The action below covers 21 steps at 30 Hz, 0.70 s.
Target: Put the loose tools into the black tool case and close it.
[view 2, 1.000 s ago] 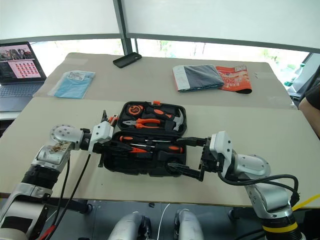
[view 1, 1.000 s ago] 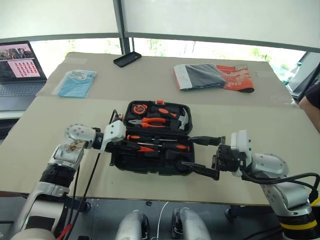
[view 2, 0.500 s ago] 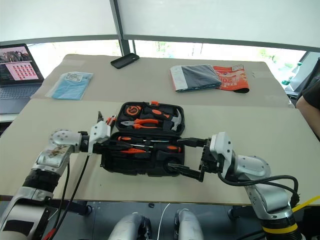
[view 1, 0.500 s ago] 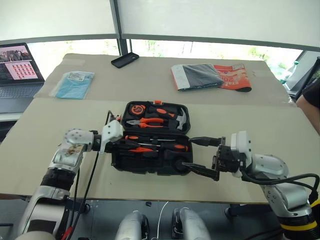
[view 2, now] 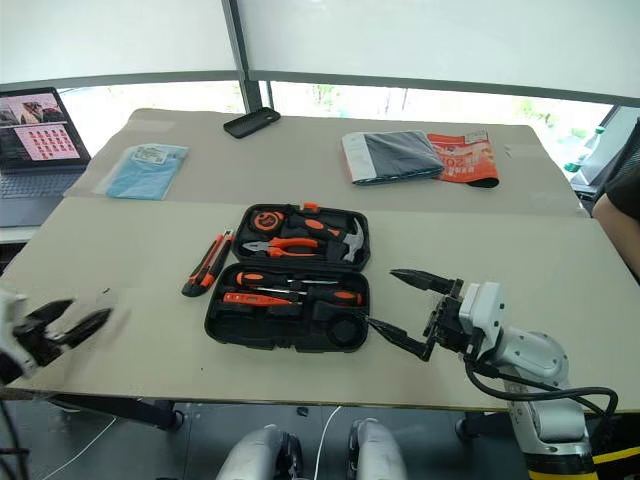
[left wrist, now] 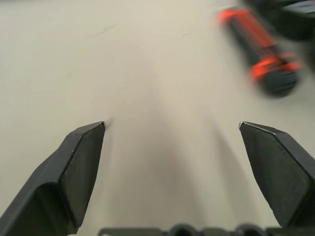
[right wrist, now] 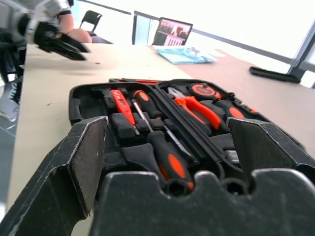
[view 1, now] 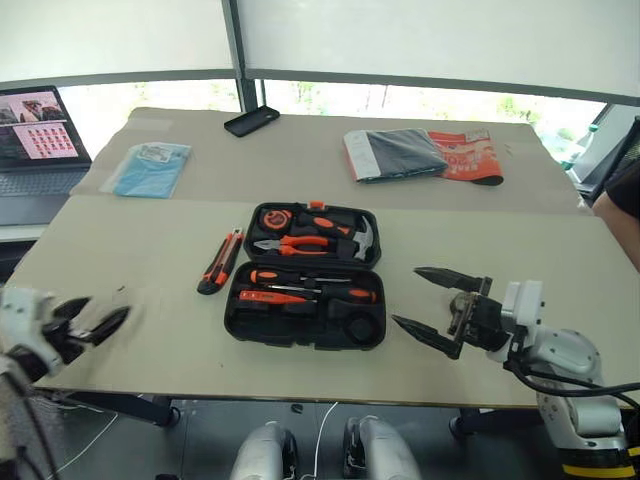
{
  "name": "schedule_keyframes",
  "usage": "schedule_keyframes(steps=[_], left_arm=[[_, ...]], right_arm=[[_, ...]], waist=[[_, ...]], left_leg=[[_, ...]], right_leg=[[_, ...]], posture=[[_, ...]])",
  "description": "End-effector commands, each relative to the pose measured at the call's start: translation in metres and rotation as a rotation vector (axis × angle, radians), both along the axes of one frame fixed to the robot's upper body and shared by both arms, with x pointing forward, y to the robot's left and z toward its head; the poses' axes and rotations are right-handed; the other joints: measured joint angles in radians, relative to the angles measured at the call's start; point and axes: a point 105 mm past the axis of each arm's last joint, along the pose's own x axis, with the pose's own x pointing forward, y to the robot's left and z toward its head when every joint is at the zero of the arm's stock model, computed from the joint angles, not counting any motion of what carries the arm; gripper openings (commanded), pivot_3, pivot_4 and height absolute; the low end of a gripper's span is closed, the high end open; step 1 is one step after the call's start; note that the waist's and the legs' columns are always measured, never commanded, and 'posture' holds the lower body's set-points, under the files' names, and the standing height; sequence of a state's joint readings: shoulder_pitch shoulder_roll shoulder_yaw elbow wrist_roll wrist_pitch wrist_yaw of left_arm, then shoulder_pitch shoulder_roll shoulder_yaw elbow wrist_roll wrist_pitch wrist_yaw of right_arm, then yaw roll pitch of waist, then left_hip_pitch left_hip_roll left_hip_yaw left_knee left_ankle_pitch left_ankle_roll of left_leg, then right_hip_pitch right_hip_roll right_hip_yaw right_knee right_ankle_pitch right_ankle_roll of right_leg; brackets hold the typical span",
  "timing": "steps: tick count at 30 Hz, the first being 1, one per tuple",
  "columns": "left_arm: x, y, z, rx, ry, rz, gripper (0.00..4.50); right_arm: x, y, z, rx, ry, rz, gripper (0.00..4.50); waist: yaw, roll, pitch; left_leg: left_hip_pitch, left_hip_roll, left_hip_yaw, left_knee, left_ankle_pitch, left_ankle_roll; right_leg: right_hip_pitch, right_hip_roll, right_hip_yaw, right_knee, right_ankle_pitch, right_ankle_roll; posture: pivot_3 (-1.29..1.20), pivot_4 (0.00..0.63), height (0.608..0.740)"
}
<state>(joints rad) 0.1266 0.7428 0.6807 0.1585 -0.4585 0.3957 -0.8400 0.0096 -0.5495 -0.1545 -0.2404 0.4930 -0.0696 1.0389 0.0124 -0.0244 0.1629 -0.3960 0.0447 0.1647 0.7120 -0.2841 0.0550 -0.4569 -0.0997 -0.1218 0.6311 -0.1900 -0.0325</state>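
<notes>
Open black tool case (view 1: 304, 330), orange-handled screwdrivers (view 1: 300, 288) inside, utility knife (view 1: 220, 262) beside

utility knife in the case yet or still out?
Out. The utility knife lies on the table beside the open tool case's left edge, no hand on it.

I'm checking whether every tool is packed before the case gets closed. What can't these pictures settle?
- Left gripper: blurred in the eye views.
- Knife: blurred in the left wrist view; its blade state is too small to tell in the eye views.
- Tape roll recess in the case: dark on dark; whether it is filled is unclear.
- Right gripper: its fingers block part of the case in the right wrist view.
</notes>
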Motion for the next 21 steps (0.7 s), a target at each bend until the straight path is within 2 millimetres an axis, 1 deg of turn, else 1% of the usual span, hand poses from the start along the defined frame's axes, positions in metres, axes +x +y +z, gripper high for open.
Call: schedule_keyframes(steps=[1,3,5,9,10,12,13,16,18,19,21], left_arm=[[0.005,-0.017,0.027,0.009,-0.058,-0.057,4.45],[0.012,-0.033,0.032,0.003,-0.048,-0.105,4.45],[0.022,-0.054,0.039,-0.044,-0.05,-0.153,4.45],[0.048,-0.083,0.048,-0.058,0.003,-0.16,4.45],[0.058,-0.094,0.045,-0.048,0.039,-0.173,4.45],[0.073,-0.107,0.042,-0.053,0.077,-0.187,4.45],[0.083,-0.111,0.041,-0.054,0.074,-0.179,4.45],[0.107,-0.13,0.034,0.012,0.099,-0.203,4.45],[0.117,-0.138,0.034,0.022,0.095,-0.208,4.45],[0.119,-0.138,0.031,0.04,0.106,-0.203,4.45],[0.126,-0.148,0.029,0.026,0.119,-0.21,4.45]], right_arm=[[-0.001,-0.003,0.009,-0.001,-0.073,-0.002,4.5],[0.0,0.0,0.012,0.01,-0.082,0.008,4.5],[0.0,0.006,0.02,0.02,-0.104,0.034,4.5],[0.0,0.017,0.037,0.037,-0.125,0.087,4.5],[0.001,0.02,0.042,0.043,-0.131,0.101,4.5],[0.003,0.024,0.048,0.05,-0.134,0.116,4.5],[0.005,0.027,0.05,0.054,-0.131,0.122,4.5],[0.005,0.033,0.052,0.051,-0.115,0.147,4.5],[0.005,0.034,0.053,0.055,-0.114,0.149,4.5],[0.005,0.035,0.054,0.055,-0.114,0.148,4.5],[0.003,0.037,0.055,0.056,-0.118,0.149,4.5]], waist=[[0.008,0.0,0.0],[0.012,0.0,0.0],[0.011,0.0,0.0],[0.006,0.0,0.0],[0.004,0.0,0.0],[0.002,0.0,0.0],[0.001,0.0,0.0],[-0.001,0.0,0.0],[-0.003,0.0,0.0],[-0.004,0.0,0.0],[-0.007,0.0,0.0]], left_leg=[[0.0,0.0,0.0,0.0,0.001,-0.002],[0.0,-0.001,0.0,0.0,0.002,-0.005],[0.0,-0.001,0.0,0.0,0.002,-0.005],[-0.001,-0.001,0.0,0.0,0.002,-0.006],[0.0,-0.001,0.0,0.0,0.003,-0.006],[0.0,-0.001,0.0,-0.001,0.003,-0.006],[0.0,-0.001,0.001,-0.001,0.004,-0.007],[0.001,-0.002,0.002,-0.001,0.004,-0.007],[0.001,-0.002,0.003,-0.001,0.005,-0.005],[0.001,-0.002,0.003,-0.001,0.007,-0.002],[0.001,-0.002,0.003,-0.001,0.009,0.0]], right_leg=[[0.0,-0.001,-0.001,0.0,-0.001,-0.001],[0.0,-0.003,-0.001,0.0,-0.001,-0.002],[0.0,-0.004,0.0,0.0,-0.001,-0.002],[0.0,-0.003,0.0,0.001,0.0,0.0],[0.0,-0.002,0.0,0.001,0.001,0.0],[0.001,0.003,0.0,0.002,0.001,0.0],[0.001,0.006,0.001,0.001,0.001,0.0],[0.001,0.007,0.0,0.001,0.001,0.0],[0.001,0.008,0.001,0.002,0.001,0.0],[0.001,0.008,0.001,0.002,0.001,-0.001],[0.0,0.008,0.002,0.001,0.001,-0.001]], posture=[[0.0,0.15,0.74],[0.0,0.15,0.74],[0.0,0.15,0.74],[0.0,0.15,0.74],[0.0,0.15,0.74],[0.0,0.15,0.74],[0.0,0.15,0.74],[0.0,0.15,0.74],[0.0,0.15,0.74],[0.0,0.15,0.74],[0.0,0.15,0.74]])
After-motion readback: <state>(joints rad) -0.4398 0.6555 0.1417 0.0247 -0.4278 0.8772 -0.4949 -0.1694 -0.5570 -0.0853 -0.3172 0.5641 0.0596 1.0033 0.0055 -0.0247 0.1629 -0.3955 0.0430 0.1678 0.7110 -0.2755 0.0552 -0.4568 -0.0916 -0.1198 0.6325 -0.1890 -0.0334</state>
